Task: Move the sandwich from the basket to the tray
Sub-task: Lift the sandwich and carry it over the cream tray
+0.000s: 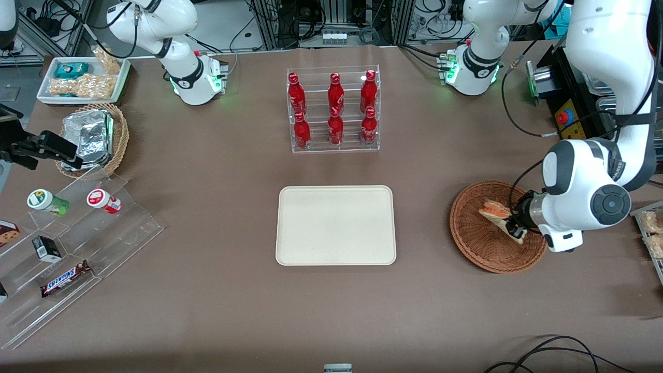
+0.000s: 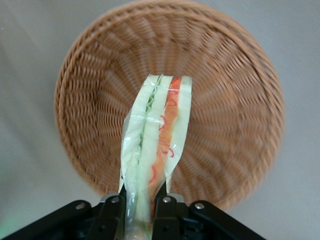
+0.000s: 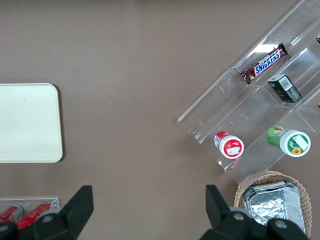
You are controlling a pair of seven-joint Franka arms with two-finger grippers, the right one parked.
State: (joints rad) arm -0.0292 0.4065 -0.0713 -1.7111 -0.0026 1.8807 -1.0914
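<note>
Sandwich (image 2: pixel 157 145) sits pinched edge-on in our hand (image 1: pixel 517 229), fingers (image 2: pixel 113 212) clamped on its wrapped end, above the basket (image 1: pixel 479 248) at frame right. We judge that clears the rim for carrying to the tray (image 1: pixel 335 226) at centre.

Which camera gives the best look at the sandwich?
The left wrist view: the sandwich fills it, layers clear, pinched by the gripper above the basket. The front view shows it small and partly hidden by the arm; the right wrist view misses it.
</note>
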